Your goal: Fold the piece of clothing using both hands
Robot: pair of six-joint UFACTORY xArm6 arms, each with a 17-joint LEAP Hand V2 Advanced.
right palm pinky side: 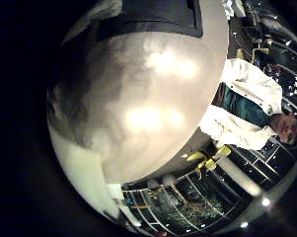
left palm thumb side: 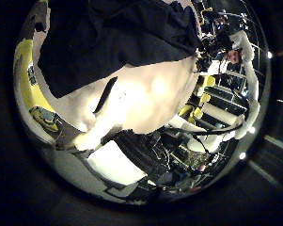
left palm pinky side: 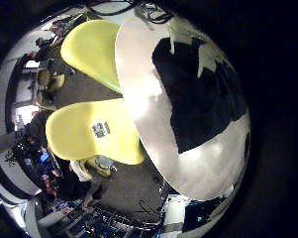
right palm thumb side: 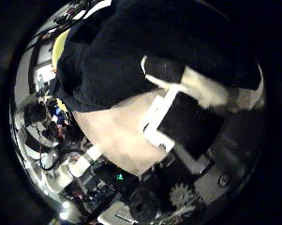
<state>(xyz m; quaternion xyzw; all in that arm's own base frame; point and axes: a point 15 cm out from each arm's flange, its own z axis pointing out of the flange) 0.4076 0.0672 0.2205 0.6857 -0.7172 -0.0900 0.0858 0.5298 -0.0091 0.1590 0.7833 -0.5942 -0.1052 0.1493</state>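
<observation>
Clothing (left palm pinky side: 198, 94), a dark piece, lies flat on the round pale table (left palm pinky side: 153, 109), reaching close to one rim, with bare tabletop open around its other edges. Right hand (right palm thumb side: 183, 98) hangs just above the cloth, fingers straight, gripping nothing. Left hand's fingers: cannot tell.

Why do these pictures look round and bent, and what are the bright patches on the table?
All four palm views are very wide-angle, so each scene curls into a dark-rimmed circle. In the right little finger side view, glare spots whiten the table. In the left little finger side view, the table edge bows beside the dark garment. The right thumb side view shows that hand's own fingers looming large.
</observation>
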